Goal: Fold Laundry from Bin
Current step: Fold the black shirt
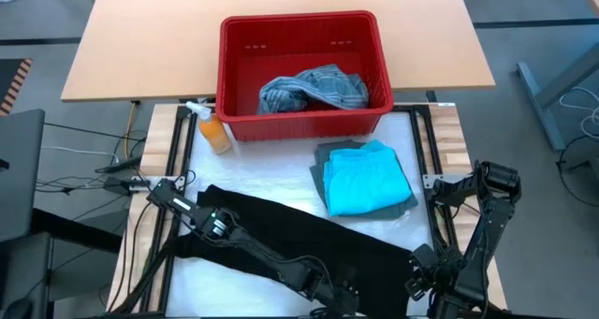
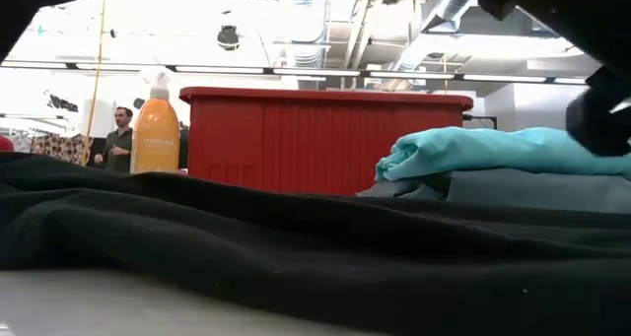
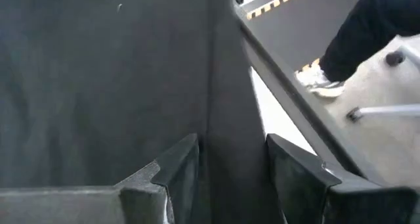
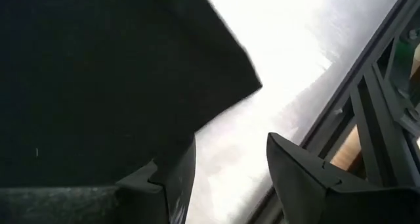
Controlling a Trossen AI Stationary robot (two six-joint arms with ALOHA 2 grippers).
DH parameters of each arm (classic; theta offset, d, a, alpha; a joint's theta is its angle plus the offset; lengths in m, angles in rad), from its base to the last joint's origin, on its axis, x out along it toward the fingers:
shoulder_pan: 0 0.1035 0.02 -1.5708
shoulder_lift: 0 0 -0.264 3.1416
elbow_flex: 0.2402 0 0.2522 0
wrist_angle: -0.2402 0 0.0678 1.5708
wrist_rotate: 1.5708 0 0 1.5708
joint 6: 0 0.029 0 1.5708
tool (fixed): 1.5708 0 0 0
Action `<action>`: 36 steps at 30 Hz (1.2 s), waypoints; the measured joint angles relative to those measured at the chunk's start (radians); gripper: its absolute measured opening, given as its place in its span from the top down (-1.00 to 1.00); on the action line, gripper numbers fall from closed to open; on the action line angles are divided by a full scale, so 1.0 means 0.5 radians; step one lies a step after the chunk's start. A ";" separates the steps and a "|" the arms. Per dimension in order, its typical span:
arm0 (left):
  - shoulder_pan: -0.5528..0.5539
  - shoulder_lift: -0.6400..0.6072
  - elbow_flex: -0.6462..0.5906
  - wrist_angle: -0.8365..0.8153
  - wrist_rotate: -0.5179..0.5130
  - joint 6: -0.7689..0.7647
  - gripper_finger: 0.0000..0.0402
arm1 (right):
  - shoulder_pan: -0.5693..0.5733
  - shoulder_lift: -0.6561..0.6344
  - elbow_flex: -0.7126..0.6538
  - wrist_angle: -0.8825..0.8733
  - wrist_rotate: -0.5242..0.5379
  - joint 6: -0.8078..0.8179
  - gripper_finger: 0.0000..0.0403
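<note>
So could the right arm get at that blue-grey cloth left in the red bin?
Probably yes: the mottled garment lies uncovered in the open-topped bin, though the right claw sits low at the near edge.

Workshop interior around a light wooden table (image 1: 168, 48).
Grey floor (image 1: 533, 20) on both sides, with loose cables (image 1: 65, 169) at left and a grey frame (image 1: 547, 90) at right. Overhead: exposed ducts (image 2: 296, 21), pipes, bright strip lights. In the far background, a person (image 2: 120, 139) standing.
</note>
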 joint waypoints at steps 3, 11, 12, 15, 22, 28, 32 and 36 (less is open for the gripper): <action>0.021 -0.003 0.001 -0.062 -0.022 -0.040 0.16 | -0.023 0.000 -0.051 0.017 0.044 0.075 -0.05; 0.023 -0.003 0.001 -0.077 0.052 -0.036 0.45 | -0.096 0.000 -0.341 0.290 0.043 0.082 -0.05; 0.023 -0.003 0.001 -0.080 0.052 -0.037 0.51 | -0.094 0.000 -0.363 0.318 0.043 0.084 -0.05; 0.022 -0.004 0.001 -0.086 0.052 -0.037 0.65 | -0.073 -0.003 -0.450 0.449 0.040 0.070 -0.05; 0.022 -0.004 0.001 -0.091 0.049 -0.092 0.93 | -0.050 -0.006 -0.562 0.679 0.058 -0.014 0.01; 0.016 -0.004 0.001 -0.041 0.046 -0.157 0.99 | -0.050 0.005 -0.413 0.841 -0.067 -0.079 0.58; 0.002 -0.006 -0.002 0.036 0.051 -0.196 0.99 | -0.020 -0.002 -0.330 0.805 -0.035 -0.107 0.91; -0.019 -0.034 0.014 0.008 -0.036 -0.188 1.00 | 0.011 -0.040 -0.214 0.527 0.090 -0.126 0.86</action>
